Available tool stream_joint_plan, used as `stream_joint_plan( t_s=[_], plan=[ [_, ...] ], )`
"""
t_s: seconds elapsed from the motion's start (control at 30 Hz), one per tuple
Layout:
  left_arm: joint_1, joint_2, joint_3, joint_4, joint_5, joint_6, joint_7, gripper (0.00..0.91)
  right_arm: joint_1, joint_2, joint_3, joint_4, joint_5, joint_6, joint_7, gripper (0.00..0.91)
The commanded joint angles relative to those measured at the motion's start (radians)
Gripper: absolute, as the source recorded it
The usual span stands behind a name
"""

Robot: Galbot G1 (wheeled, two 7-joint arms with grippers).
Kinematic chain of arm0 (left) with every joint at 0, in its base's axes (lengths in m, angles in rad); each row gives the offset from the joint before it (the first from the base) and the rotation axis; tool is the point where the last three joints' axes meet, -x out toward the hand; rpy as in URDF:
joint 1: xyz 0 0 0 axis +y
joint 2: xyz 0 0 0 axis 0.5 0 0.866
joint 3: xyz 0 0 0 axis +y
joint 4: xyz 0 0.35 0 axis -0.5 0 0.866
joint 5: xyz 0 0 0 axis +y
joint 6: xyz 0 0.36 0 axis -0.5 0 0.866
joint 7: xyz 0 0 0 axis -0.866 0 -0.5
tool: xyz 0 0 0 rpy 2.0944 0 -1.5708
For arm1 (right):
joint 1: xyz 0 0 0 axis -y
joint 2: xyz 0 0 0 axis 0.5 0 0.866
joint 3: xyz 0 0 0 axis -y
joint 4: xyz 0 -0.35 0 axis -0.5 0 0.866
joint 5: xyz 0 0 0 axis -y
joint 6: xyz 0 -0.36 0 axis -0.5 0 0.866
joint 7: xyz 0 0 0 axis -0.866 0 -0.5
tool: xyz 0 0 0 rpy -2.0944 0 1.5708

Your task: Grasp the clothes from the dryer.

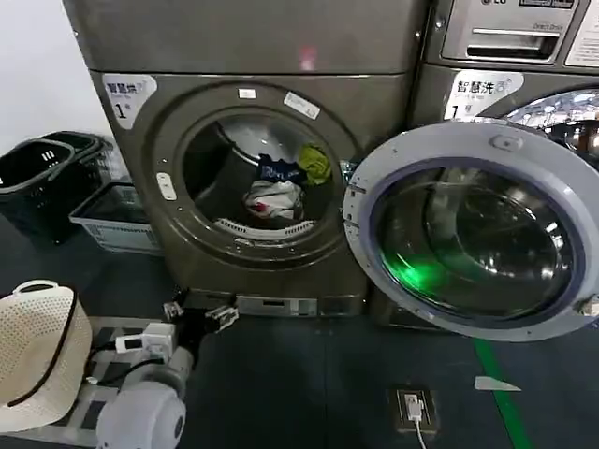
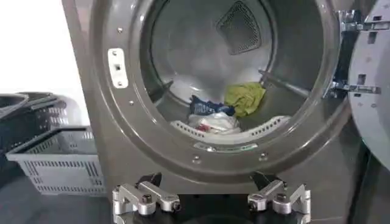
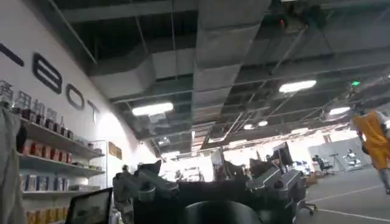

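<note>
Label [image 1: 128,91] "1" on dryer [image 1: 253,56], clothes [image 1: 281,187] inside.

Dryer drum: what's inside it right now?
Inside the dryer lie the clothes: an olive-green piece, a dark navy one and a white one, heaped near the drum's front lip. Whatever lies beneath the heap is covered.

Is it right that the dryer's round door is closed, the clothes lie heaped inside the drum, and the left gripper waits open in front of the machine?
Not quite: the door is swung wide open, as the head view shows. The rest holds: the clothes lie heaped inside the drum of the dryer, and the left gripper waits open in front of the machine.
</note>
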Motion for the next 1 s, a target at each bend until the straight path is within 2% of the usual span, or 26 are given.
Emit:
stream_joint_plan(
  t_s=[0.03,1.0],
  plan=[
    [-0.001,-0.001,-0.001,0.003,-0.008,0.049,-0.003,0.907,0.0,0.002,0.0,-0.001,-0.001,0.001,0.0,0.907],
    [0.004,-0.005,0.005,0.0,-0.004,0.049,-0.019,0.907,0.004,0.01,-0.003,-0.001,-0.001,0.002,-0.001,0.907]
  ],
)
